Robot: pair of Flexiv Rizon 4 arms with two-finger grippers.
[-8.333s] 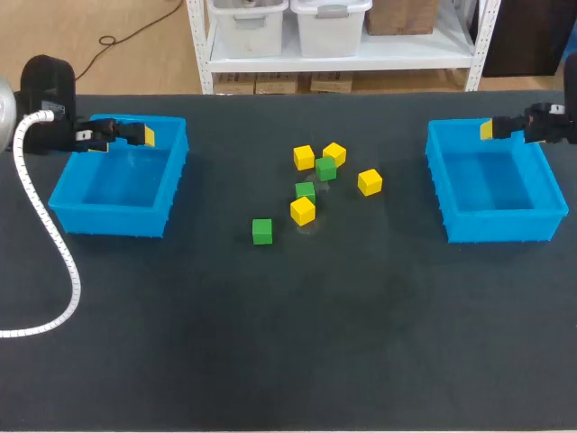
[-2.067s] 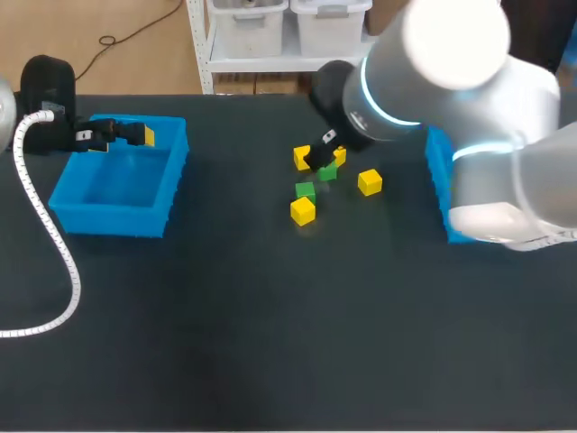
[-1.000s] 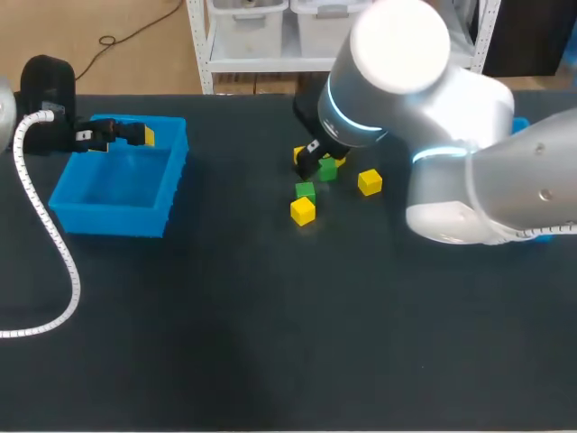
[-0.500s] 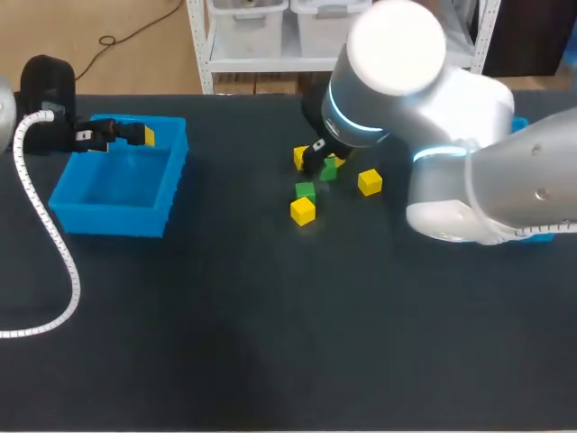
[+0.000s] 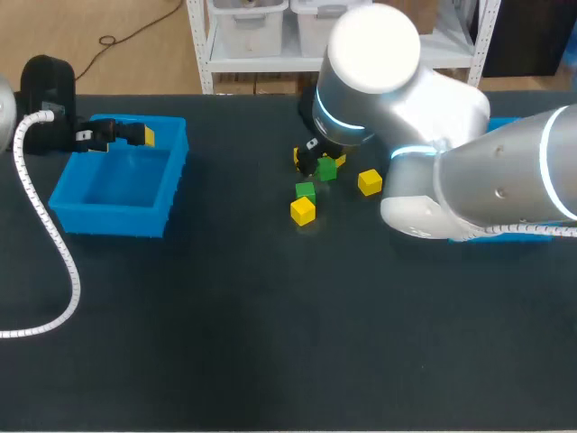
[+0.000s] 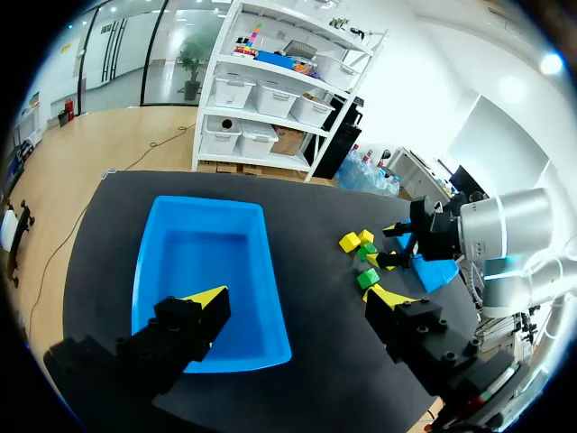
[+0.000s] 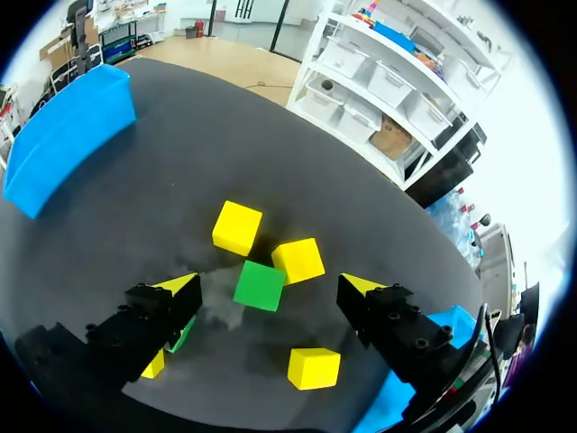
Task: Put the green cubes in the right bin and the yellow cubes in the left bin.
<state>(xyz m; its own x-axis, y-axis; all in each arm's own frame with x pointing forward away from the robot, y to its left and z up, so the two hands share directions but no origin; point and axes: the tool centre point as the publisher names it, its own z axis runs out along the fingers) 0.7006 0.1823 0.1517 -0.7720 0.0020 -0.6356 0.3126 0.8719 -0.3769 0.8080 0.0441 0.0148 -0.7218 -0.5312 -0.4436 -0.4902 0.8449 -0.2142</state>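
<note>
while left claw point(image 6: 297, 296) gapes, right claw point(image 7: 268, 285) gapes above a smooth green cube point(image 7: 261, 284).

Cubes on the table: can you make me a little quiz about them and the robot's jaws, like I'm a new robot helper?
1. True or false: the left gripper has its jaws shut on a green cube.
2. How many small yellow cubes lie on the dark table? A) two B) four C) six
3. In the right wrist view, what colour is the small cube lying between the open jaws of the right gripper?

Key: 1. False, its jaws are open and hold nothing. 2. B. 3. Green.
</note>
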